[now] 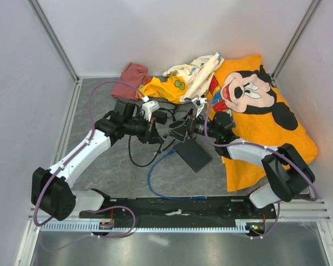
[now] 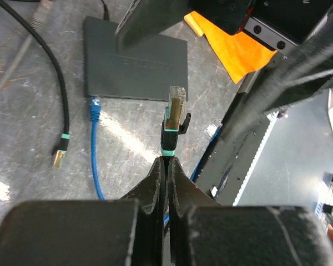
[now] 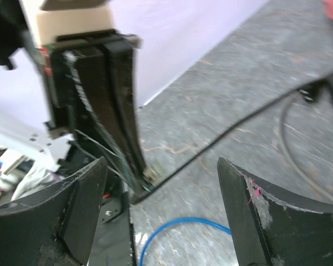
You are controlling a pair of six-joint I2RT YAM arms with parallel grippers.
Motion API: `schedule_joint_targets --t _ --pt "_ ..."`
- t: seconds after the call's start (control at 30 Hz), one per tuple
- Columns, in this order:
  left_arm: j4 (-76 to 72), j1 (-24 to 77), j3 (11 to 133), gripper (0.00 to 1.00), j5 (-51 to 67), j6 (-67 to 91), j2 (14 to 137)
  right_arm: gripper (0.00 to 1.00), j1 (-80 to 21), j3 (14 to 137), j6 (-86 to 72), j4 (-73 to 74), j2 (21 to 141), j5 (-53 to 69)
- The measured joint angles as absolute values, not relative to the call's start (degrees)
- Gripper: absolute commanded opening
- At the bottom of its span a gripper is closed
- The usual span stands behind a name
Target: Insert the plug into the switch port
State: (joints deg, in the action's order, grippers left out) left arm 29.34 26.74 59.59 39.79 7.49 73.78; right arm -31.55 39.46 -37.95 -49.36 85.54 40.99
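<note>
The plug (image 2: 95, 104) is held in the air; left fingers (image 2: 151, 191) pinch black cable (image 2: 170, 138), right fingers (image 3: 80, 194) wide.

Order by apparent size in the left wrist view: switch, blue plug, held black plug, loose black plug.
1. switch
2. held black plug, but it is nearer the camera
3. blue plug and loose black plug look alike

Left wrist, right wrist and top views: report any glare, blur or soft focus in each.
Left wrist: bright glare streaks on the table beside the blue plug; the left gripper goes soft nearest the lens. Right wrist: blurred background, the left gripper and the black cable smeared. Top external: sharp and evenly lit, only soft shadows.
</note>
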Motion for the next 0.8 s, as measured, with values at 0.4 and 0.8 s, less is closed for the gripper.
schedule_joint_targets --t 0.4,0.8 --pt "27.07 27.88 59.59 0.02 42.13 8.10 74.43 0.26 -33.17 40.91 -46.26 -62.17 92.38 47.18" --pt "25.69 32.51 57.32 0.53 31.03 8.34 70.19 0.00 -33.30 39.35 -48.93 -58.59 90.13 41.69"
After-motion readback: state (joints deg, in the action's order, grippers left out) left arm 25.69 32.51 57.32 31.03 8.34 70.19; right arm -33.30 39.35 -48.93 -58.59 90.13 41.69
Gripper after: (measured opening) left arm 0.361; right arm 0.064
